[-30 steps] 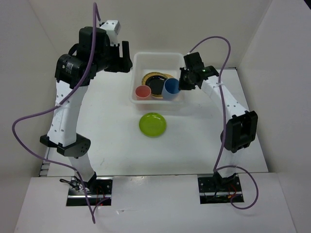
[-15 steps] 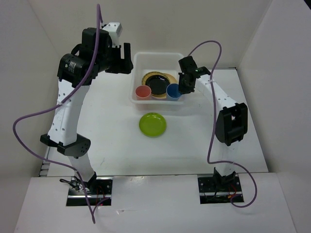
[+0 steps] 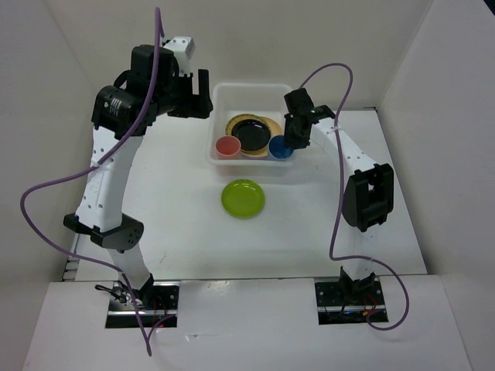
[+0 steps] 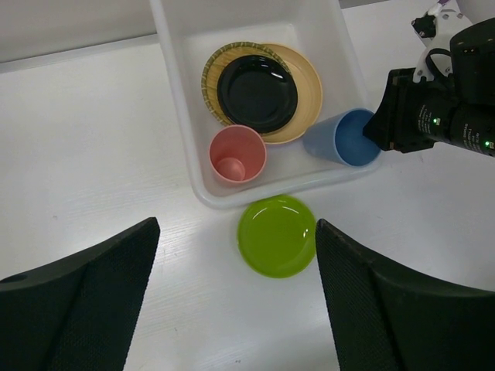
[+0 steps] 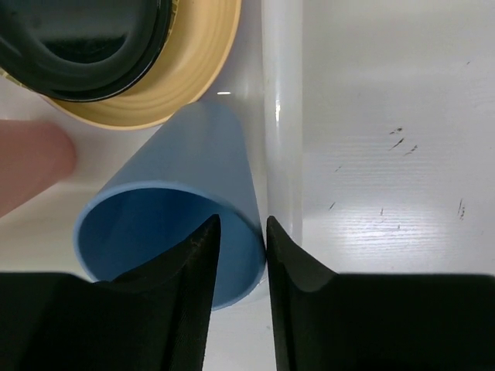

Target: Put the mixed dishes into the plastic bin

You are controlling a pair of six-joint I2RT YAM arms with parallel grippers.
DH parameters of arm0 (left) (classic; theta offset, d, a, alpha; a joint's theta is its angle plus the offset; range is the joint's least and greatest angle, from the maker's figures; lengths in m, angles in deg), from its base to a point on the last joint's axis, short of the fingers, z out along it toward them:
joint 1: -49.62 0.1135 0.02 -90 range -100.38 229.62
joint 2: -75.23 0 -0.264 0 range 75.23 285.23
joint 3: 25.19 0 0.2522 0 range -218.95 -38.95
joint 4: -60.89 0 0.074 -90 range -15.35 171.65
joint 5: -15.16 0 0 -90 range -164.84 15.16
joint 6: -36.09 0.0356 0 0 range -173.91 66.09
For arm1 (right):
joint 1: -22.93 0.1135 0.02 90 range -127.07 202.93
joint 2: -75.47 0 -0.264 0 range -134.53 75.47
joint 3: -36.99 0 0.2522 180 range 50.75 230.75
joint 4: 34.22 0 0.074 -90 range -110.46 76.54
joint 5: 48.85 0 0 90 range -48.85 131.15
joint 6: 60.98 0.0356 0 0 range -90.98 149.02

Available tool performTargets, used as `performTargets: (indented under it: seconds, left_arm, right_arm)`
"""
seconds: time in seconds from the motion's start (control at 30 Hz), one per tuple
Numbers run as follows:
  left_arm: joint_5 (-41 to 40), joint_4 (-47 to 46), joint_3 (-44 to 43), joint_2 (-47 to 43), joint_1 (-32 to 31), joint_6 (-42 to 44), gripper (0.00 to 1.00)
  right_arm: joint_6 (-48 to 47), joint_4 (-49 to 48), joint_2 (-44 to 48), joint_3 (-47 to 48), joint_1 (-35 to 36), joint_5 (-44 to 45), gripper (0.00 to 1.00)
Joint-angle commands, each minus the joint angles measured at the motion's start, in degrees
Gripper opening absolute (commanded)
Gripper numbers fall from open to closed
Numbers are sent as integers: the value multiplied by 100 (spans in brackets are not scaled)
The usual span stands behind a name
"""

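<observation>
let go of the tilted blue cup's rim with the right gripper (image 5: 238,232), in the lower right corner of the plastic bin (image 4: 179,100). held the left gripper (image 4: 236,228) spread wide overhead. lime green plate (image 4: 277,236) on the counter (image 4: 93,154), just below the bin.

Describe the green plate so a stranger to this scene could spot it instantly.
Find the translucent white rectangular plastic bin at the far middle of the white table. Just outside its near wall lies the small round lime green plate. It is the only dish outside the bin.
</observation>
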Motion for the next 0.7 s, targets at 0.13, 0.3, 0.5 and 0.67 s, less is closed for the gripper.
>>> performTargets:
  seconds: [0.13, 0.3, 0.5, 0.67]
  left_arm:
    - [-51, -124, 197, -362, 23, 1, 91]
    - [-51, -72, 346, -572, 23, 54, 91]
    - [229, -579, 2099, -1906, 23, -69, 89]
    - [1510, -2238, 6116, -3639, 76, -910, 71]
  right_arm:
    - [10, 47, 552, 423, 12, 239, 53]
    - [10, 99, 1492, 766, 187, 310, 77]
    - [308, -585, 3177, -1278, 249, -918, 77]
    - [1002, -1551, 4269, -3634, 249, -1825, 77]
